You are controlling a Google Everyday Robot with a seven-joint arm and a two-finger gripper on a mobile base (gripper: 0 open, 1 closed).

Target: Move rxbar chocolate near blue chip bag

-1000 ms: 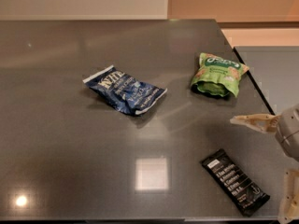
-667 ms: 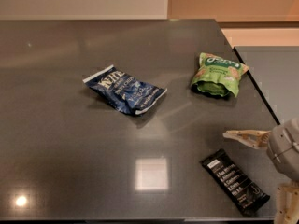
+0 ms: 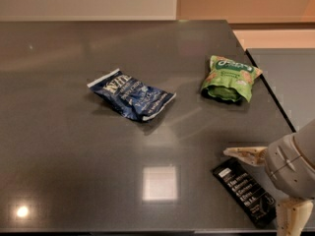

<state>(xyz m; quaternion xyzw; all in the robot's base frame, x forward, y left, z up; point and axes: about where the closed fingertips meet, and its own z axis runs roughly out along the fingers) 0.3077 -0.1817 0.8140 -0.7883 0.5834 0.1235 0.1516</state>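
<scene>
Dark grey surface (image 3: 74, 181): the claw (image 3: 260, 190) has dropped lower at the right edge, fingers (image 3: 246, 155) spread wide either side of the rxbar chocolate (image 3: 241, 188), which lies flat, well apart from the blue chip bag (image 3: 132, 95). Grasp looks imminent.

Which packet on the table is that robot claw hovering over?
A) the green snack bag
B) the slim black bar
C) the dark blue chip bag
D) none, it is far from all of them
B: the gripper is at the lower right, its open fingers on either side of the rxbar chocolate, while the blue chip bag and the green snack bag lie farther up the table.
</scene>
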